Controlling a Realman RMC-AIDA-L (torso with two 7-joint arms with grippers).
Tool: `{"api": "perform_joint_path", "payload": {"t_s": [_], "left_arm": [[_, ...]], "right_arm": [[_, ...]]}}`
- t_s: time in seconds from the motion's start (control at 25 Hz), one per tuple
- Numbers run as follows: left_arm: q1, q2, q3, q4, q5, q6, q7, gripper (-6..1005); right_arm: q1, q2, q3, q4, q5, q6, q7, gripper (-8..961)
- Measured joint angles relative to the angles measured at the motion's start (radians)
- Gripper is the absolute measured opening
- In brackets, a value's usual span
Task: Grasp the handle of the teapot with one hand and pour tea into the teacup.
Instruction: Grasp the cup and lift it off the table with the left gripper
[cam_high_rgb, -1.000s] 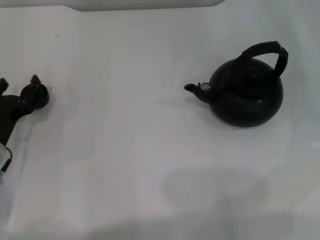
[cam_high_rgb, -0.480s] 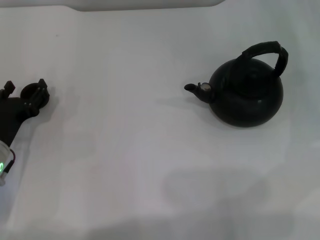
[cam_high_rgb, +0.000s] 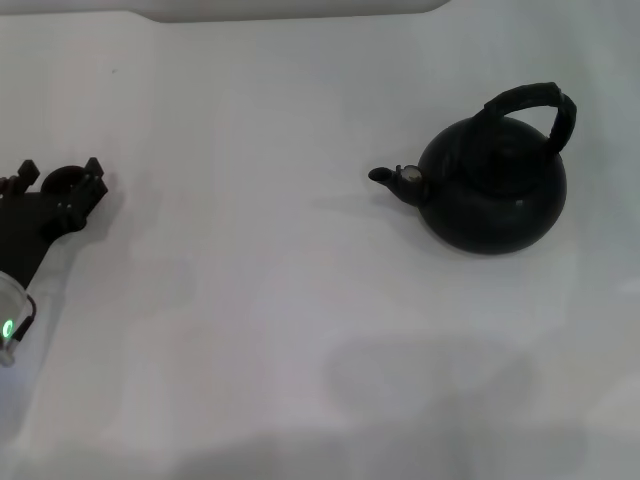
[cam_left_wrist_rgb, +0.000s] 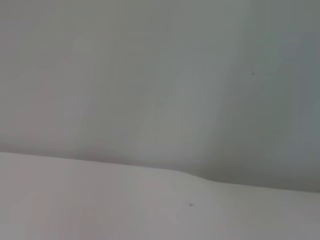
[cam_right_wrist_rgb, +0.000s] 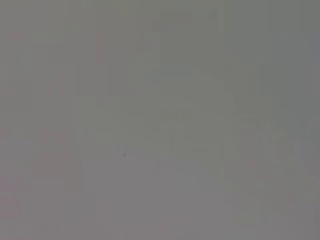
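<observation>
A: Teapot (cam_high_rgb: 493, 186), far right of table (cam_high_rgb: 260, 300), handle (cam_high_rgb: 528, 105) free. Left pincer (cam_high_rgb: 60, 178) open around teacup (cam_high_rgb: 62, 184), far left.

B: Risk: cup nudged over, pot beyond reach

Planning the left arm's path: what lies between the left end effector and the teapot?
Nothing: in the head view only bare white table separates the left end effector, around the teacup, from the teapot.
</observation>
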Motion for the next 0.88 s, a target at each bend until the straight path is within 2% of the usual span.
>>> {"api": "perform_joint_path", "payload": {"t_s": [0.88], "left_arm": [[-0.001,0.002,0.001,0.002,0.026,0.045,0.0,776]], "right_arm": [[0.002,0.002,-0.003,0.0,0.0,-0.003,0.0,865]]}}
